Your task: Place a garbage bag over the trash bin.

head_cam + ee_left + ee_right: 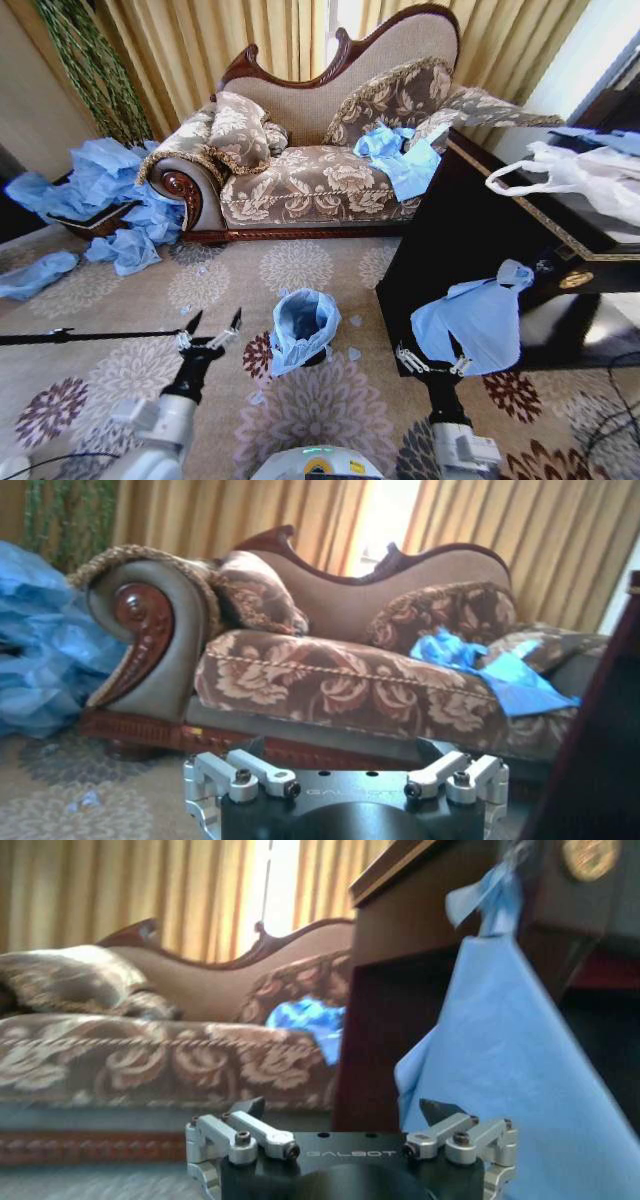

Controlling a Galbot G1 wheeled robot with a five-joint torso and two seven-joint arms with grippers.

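A crinkly light blue garbage bag [301, 325] is draped over the trash bin [316, 357] on the carpet in the middle of the head view. Just a dark sliver of the bin peeks out at the bag's base. My left gripper [214, 324] stands open a little to the left of the bag, nothing between its fingers. In the left wrist view the same gripper [343, 744] faces the sofa. My right gripper [432, 362] is open to the right of the bin, just below a second light blue bag [476, 320] that hangs from the dark cabinet. That bag [500, 1072] hangs close beside the open right gripper [343, 1108].
A dark cabinet [470, 230] stands on the right with a white handled bag [580, 175] on top. The patterned sofa [320, 170] at the back holds more blue bags [400, 155]. A heap of blue bags [100, 190] lies at the left. A thin black rod [90, 336] lies left of my left gripper.
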